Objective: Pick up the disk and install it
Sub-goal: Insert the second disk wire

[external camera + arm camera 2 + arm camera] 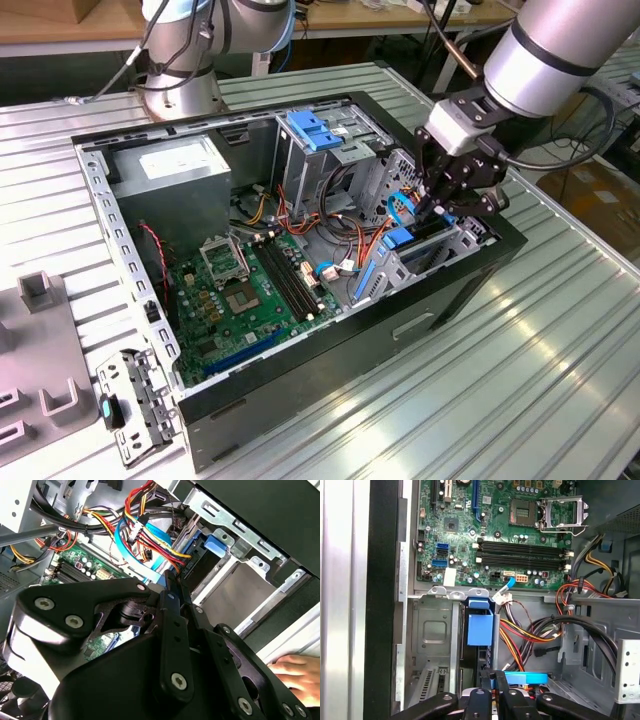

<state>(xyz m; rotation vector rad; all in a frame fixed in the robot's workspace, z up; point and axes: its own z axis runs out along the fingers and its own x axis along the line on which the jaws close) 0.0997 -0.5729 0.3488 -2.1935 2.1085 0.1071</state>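
The disk [400, 240] stands on edge in the metal drive cage [462, 238] at the exterior view's right end of the open computer case. Its bright blue carrier [480, 627] and dark body [200, 565] show in both wrist views. My gripper [437, 208] reaches down into the cage from above. Its fingers [487, 680] are closed narrowly on the disk's upper edge, where a flat blue cable loops off to one side. In the second wrist view the gripper [172, 587] has its tips beside the blue tab [217, 545].
Bundles of red, yellow and blue cables [145, 530] crowd the space beside the cage. The motherboard [240, 290] lies on the case floor, with a power supply [180, 165] behind it. A hand [295, 672] rests outside the case wall. Grey fixtures [40, 350] and a loose bracket [135, 405] lie on the exterior view's left.
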